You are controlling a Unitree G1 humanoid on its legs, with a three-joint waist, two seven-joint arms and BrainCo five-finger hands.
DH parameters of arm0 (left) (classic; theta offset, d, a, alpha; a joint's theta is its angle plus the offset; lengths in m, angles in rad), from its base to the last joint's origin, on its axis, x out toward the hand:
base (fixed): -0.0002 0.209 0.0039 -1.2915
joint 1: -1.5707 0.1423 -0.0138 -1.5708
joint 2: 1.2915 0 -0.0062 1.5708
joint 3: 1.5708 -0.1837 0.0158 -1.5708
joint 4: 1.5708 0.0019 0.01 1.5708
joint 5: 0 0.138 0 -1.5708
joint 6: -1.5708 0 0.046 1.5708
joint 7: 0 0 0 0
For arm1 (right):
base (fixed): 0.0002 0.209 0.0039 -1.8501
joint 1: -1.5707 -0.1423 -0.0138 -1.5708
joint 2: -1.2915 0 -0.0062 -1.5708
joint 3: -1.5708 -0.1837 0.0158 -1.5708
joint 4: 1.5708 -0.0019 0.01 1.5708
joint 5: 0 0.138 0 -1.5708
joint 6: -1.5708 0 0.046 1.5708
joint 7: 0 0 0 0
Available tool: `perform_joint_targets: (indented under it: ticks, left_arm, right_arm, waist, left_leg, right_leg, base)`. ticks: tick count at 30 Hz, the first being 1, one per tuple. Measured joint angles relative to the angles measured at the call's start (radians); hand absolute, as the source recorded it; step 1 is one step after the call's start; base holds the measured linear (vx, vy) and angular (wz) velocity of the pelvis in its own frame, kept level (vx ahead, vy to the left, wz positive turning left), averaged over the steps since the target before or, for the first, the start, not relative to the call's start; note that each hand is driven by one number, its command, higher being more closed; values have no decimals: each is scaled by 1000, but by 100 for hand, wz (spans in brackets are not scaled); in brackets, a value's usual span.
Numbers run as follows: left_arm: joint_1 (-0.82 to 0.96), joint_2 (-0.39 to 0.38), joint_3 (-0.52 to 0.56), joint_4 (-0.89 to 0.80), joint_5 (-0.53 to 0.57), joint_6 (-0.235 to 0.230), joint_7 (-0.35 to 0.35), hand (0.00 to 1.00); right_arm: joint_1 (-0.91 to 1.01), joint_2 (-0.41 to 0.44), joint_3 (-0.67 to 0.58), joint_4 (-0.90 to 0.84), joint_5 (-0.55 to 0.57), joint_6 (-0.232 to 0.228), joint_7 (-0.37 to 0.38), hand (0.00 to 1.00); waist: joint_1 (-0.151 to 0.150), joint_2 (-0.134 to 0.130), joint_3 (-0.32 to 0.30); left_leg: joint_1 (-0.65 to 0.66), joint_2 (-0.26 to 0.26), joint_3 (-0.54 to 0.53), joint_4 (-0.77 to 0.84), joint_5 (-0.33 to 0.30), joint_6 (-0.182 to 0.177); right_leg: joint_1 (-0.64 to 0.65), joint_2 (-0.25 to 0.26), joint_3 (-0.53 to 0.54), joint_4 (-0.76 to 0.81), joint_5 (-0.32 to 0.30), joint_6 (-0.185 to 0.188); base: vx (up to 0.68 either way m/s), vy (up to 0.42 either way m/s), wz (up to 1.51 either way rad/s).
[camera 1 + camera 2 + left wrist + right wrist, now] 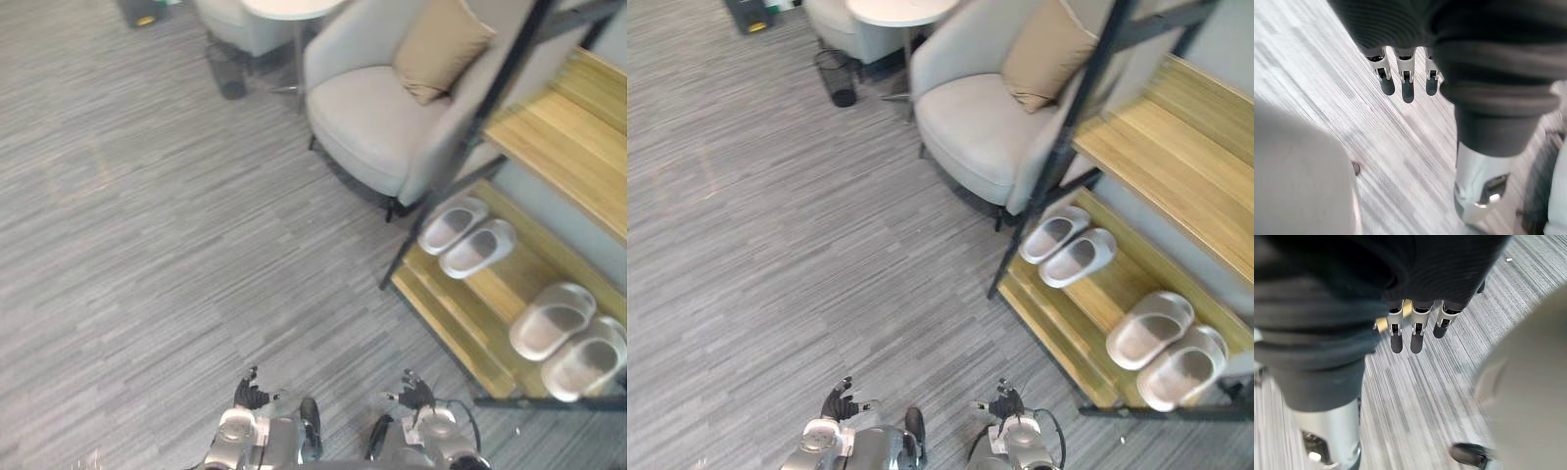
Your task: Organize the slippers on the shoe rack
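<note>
Two pairs of pale grey slippers lie on the lower shelf [460,328] of a wooden shoe rack with a black frame, at the right. One pair [466,236] lies side by side near the rack's far post. The other pair [568,338] lies nearer me, toward the rack's right end. My left hand [252,392] and right hand [413,392] hang low at the bottom of the eye views, over the carpet and well short of the rack. Both wrist views show straight fingers [1403,83] [1415,330] holding nothing.
The rack's upper wooden shelf [568,147] is bare. A grey armchair [377,122] with a tan cushion [441,44] stands against the rack's far end. Beyond it are a round white table [901,10] and a dark wastebasket [836,76]. Grey carpet spreads to the left.
</note>
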Motion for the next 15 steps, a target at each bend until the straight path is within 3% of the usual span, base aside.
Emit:
perform_joint_targets:
  ticks: [2, 3, 5, 9, 11, 14, 15]
  left_arm:
    - [0, 6, -1, -2, 0, 1, 0, 0]
    - [-2, 7, -1, -3, 0, 1, 0, 0]
    - [-4, 3, -1, -5, -2, 0, 1, 0]
    - [-6, -7, 19, -8, -23, -9, 2, 0]
    - [-4, -11, 30, -24, -33, -9, 2, 0]
    - [-1, -10, 48, -33, -49, -10, 2, 0]
    - [5, -17, 61, -32, -50, -10, 2, 0]
  right_arm:
    - [0, 11, 2, 1, 1, 0, 0, 0]
    - [-3, 13, 4, 1, 1, 0, 0, 0]
    - [-16, 7, 8, 2, 0, 1, 0, 0]
    - [-47, 2, 15, 2, 1, 0, -1, 0]
    - [-60, -4, 13, 4, 2, 0, -2, 0]
    - [-71, -2, 8, 7, 3, 1, -9, 0]
    - [-66, -4, 8, 7, 5, 1, -9, 0]
  waist:
    - [8, -19, -11]
    - [13, -28, -16]
    - [11, -24, -18]
    - [16, -21, -20]
    - [22, -19, -18]
    - [43, -16, -13]
    - [51, -9, -16]
  left_leg:
    - [-12, -16, -43, -1, 18, -12]
    - [-19, -26, -58, -2, 27, -8]
    - [-11, -32, -112, -30, 68, -5]
    - [-46, -28, -163, 1, 80, -18]
    - [-102, -19, -98, 76, 80, -19]
    - [-151, 16, 83, 155, 71, -16]
    - [-153, 36, 140, 163, 25, -19]
  right_leg:
    - [44, 12, 30, -74, -32, 4]
    - [63, 9, 16, -108, -52, 27]
    - [87, 11, -45, -124, -58, 25]
    - [133, 25, -140, -148, -59, 21]
    - [149, 25, -189, -154, -54, 15]
    - [187, 27, -252, -171, -52, 12]
    - [208, 41, -277, -191, -52, 13]
  base:
    - [15, -149, 70]
    - [42, -172, 60]
    - [45, -167, 74]
    - [50, -135, 67]
    - [11, -39, 73]
    - [-35, 19, 58]
    - [-29, 19, 63]
